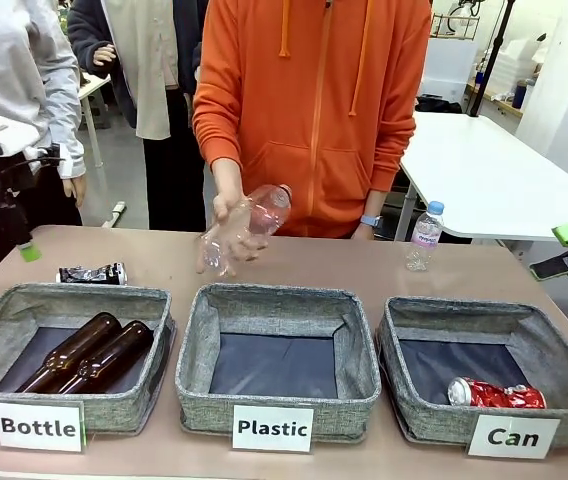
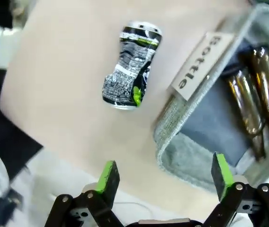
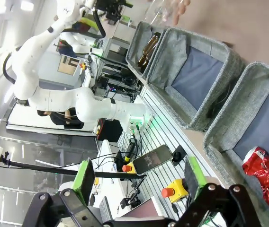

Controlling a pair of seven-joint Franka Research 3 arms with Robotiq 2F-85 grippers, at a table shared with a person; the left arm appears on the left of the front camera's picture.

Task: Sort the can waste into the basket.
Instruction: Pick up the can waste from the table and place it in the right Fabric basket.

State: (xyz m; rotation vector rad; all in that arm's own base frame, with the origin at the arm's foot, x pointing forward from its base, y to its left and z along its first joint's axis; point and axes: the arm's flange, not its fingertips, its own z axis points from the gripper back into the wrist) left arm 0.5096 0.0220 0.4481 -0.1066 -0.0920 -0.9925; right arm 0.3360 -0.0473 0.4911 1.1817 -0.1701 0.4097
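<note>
Hanging near the table's left end with jaws spread wide and nothing between them, our left gripper (image 2: 164, 171) looks down on the silver-and-black can (image 2: 130, 66). It lies on its side on the bare table (image 1: 364, 265), just beside the labelled wall of the "Bottle" basket (image 1: 64, 300), and has not yet been collected. Two brown bottles (image 1: 89, 355) rest inside that basket.

At the far right the red can (image 1: 496, 394), crushed and shiny, lies in the basket (image 1: 419, 420) marked "Can", close to its front wall. Our right gripper (image 3: 139, 174) waits off the table's right edge, likewise released and empty.

Across from us a person in an orange hoodie (image 1: 314, 100) holds a clear plastic bottle (image 1: 254, 220) above the middle "Plastic" basket (image 1: 276, 300). A small water bottle (image 1: 425, 237) stands on the table farther right.

We judge the job half done. One can is home, and the other has to be gripped where it lies and carried the table's length to the "Can" basket.
</note>
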